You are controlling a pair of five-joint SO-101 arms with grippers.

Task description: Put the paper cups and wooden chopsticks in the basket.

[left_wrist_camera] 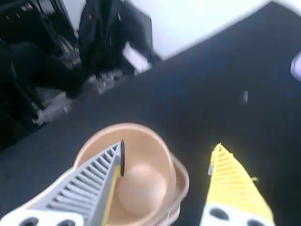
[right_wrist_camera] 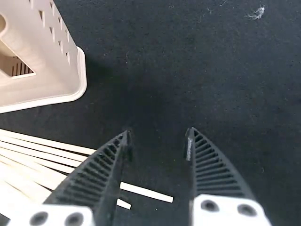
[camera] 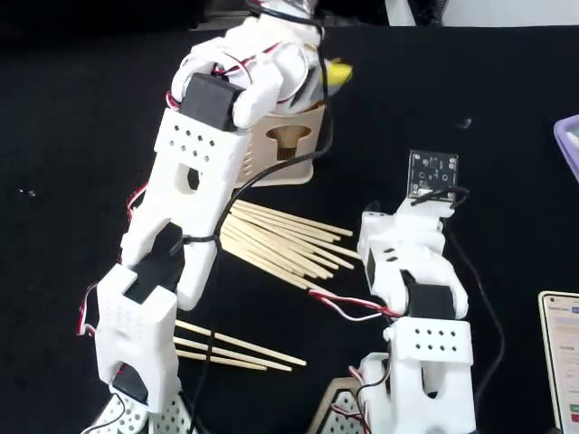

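**Finding.** Your left arm [camera: 194, 172] is stretched out to the basket [camera: 271, 170], with its wrist above the basket in the high view. The left jaws stand apart over the paper cups [left_wrist_camera: 141, 188], which sit nested one inside another. The grey finger [left_wrist_camera: 91, 186] reaches across the mouth of the top cup. The yellow finger [left_wrist_camera: 233, 186] hangs outside the cup wall with a gap between them, so nothing is clamped. The left wrist view shows the basket's rim round the cups. I therefore judge that they are already in the basket.

**Step in hand, as judged.** Draw the open left jaws away from the cups.

**Recommendations.**
- Keep the jaws open and raise them until the grey finger is well clear of the rim.
- Back away gently, because a paper wall is likely to buckle.
- Keep the fingers from catching the nested walls, or a cup may be pulled out.
- Lift straight up and clear the basket's rim before you move across.

**Right arm.** The right jaws are also apart, low over the bench just beside the ends of the wooden chopsticks [camera: 280, 240]. Hold that arm back until the left one is clear. A few more chopsticks [camera: 235, 348] lie apart from the main pile, near the left arm's base.
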